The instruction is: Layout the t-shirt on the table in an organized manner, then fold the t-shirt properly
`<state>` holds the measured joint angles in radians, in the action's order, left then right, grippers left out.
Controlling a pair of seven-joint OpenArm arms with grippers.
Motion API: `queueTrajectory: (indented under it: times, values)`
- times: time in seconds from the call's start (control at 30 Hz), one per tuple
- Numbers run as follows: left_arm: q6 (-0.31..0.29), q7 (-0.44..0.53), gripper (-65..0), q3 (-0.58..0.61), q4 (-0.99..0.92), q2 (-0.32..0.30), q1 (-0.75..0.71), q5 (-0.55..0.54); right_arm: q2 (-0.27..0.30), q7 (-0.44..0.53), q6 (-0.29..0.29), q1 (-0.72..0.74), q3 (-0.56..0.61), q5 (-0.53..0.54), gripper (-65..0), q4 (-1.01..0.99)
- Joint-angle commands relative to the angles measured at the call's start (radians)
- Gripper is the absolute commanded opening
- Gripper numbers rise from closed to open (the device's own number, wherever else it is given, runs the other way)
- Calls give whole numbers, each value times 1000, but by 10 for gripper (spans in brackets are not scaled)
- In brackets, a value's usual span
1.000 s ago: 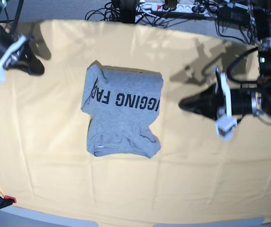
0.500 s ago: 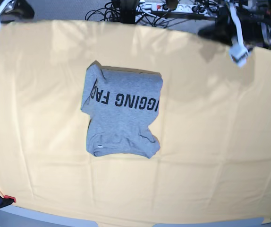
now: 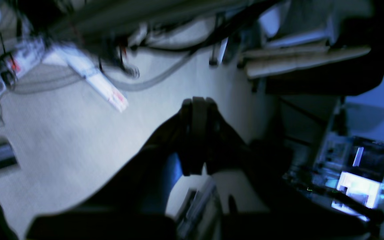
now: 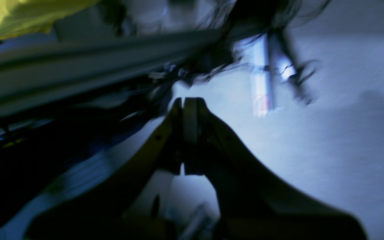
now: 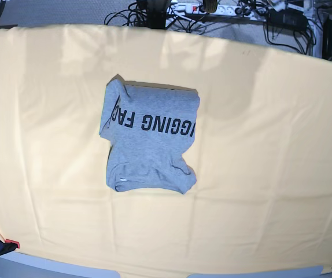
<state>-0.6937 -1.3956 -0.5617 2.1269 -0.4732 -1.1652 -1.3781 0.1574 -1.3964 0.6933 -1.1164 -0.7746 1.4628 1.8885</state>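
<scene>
Your tabletop (image 5: pixel 281 174) carries only the t-shirt (image 5: pixel 150 139), lying as a compact folded bundle near the middle, a little toward the far edge, which suggests the fold is done. Its long axis runs from far edge to near edge, with the black lettering (image 5: pixel 154 123) crossing it upside down. Your left gripper (image 3: pixel 198 101) and right gripper (image 4: pixel 188 100) are both pressed together, empty, pointing at the floor off the tabletop.

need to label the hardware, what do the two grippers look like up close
Both are dark and blurred in the wrist views. The left gripper has black curved fingers with a paler strip between the tips. The right gripper has the same tapering shape, its fingers catching a brownish tint. No markings are legible.
</scene>
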Motion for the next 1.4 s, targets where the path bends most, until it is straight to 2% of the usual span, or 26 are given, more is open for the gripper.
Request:
queueTrajectory:
  times: [0.0,0.03,0.2,0.27,0.37,0.43,0.57,0.7,0.73,0.9,0.93,1.0,1.07,1.17,1.3,1.37]
  values:
    - [-4,-1,-650,18,-24,-6,-14,18,14,0,5,-21,32,-1,-650,-32]
    - [-4,-1,-650,47,-62,-6,-12,68,23,0,5,-19,77,-47,-650,-76]
    - [-4,114,-650,229,-299,-6,121,300,68,201,5,68,275,-340,-650,-262]
    - [-4,163,-650,302,-424,-6,193,352,74,270,5,119,331,-451,-650,-342]
    - [-4,254,-650,389,-621,-4,310,386,79,381,5,197,388,-546,-650,-468]
    - [-4,299,-650,417,-752,18,391,420,79,468,5,250,415,-614,-650,-559]
    - [-4,391,-650,418,-983,90,541,556,79,622,5,356,464,-785,-650,-748]
    - [-4,624,-650,418,-1175,121,653,745,79,808,5,452,526,-939,-650,-921]
    - [-4,688,-650,418,-1215,125,679,800,79,857,-10,476,547,-980,-650,-959]
    - [-4,1043,-650,418,-1381,148,805,1151,78,1097,-191,588,669,-1183,-650,-1112]
    - [20,1097,-650,418,-1408,156,830,1213,77,1133,-224,608,696,-1211,-650,-1133]
    - [135,1183,-650,418,-1461,171,875,1287,73,1174,-289,649,753,-1268,-650,-1164]
    - [247,1246,-650,424,-1508,191,914,1299,69,1190,-360,687,812,-1299,-650,-1179]
    - [361,1308,-650,491,-1567,230,953,1300,57,1195,-466,734,890,-1316,-650,-1184]
    - [516,1408,-650,652,-1602,280,964,1297,35,1195,-492,776,955,-1315,-650,-1184]
    - [588,1411,-650,714,-1602,299,964,1252,22,1195,-491,782,965,-1317,-650,-1184]
